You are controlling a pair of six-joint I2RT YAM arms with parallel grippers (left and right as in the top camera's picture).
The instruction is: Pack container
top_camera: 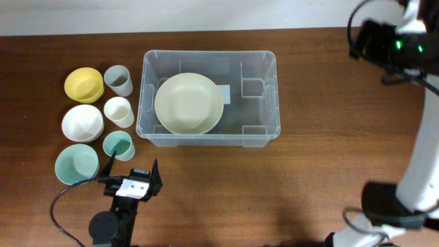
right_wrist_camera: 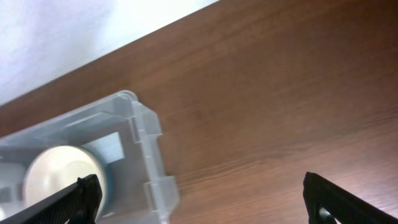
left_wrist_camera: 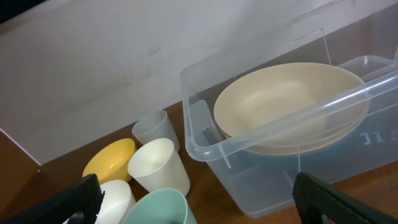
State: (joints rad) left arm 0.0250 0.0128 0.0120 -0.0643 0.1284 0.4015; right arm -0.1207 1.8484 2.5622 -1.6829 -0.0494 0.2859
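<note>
Your container (top_camera: 263, 103) is a large clear rectangular tub, upright, open-topped, centred toward the far side; a cream bowl (top_camera: 188, 103) lies in its left half.

My left gripper (top_camera: 134, 163) hangs off the near left corner of the container (top_camera: 209, 52), jaws spread wide with nothing between them. My right arm (top_camera: 422, 165) reaches far past the container's right end. My right gripper (right_wrist_camera: 199, 190) also gapes wide and empty.

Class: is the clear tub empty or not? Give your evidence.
Not empty. A cream bowl sits upright inside the tub, seen from overhead within its rim and through its clear wall in the left wrist view.
</note>
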